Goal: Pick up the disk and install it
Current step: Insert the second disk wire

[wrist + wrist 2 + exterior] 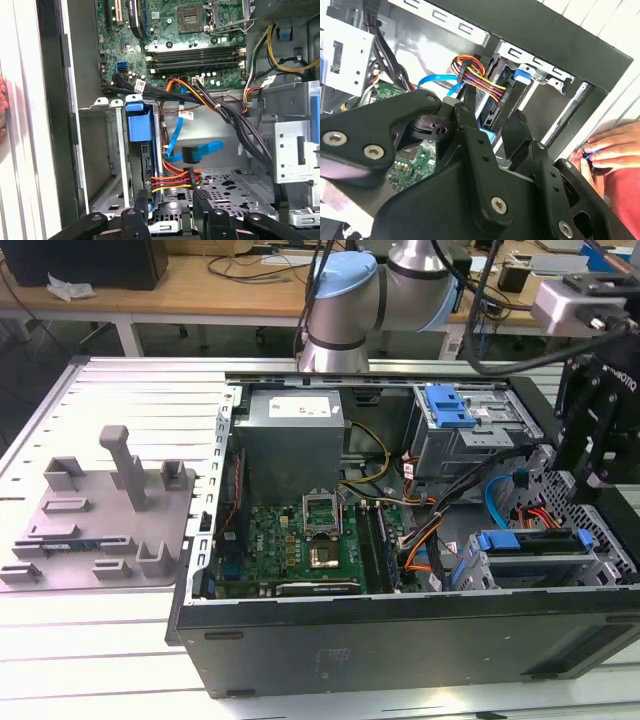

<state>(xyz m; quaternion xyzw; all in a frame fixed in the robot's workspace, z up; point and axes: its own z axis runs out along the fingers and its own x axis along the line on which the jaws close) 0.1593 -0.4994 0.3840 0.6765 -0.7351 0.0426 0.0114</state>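
The disk [144,150] stands on edge in the drive cage at the corner of the open computer case, its blue bracket [139,122] facing up and red, yellow and orange wires plugged in at its end. In the exterior view the disk [530,543] lies in the cage at the case's near right, below my gripper [597,465]. In both wrist views my gripper [171,199] hovers just over the cage, open. One black finger [142,200] lines up with the disk's edge and the other finger [201,199] is over the perforated floor. The disk [490,132] shows through the gap between the fingers.
The motherboard [300,540], cable bundles [210,102] and a blue data cable [200,150] crowd the case beside the cage. An upper drive bay with a blue latch [450,405] sits behind. A grey fixture [110,510] lies on the table at the exterior view's left. A person's hand [612,150] rests outside the case wall.
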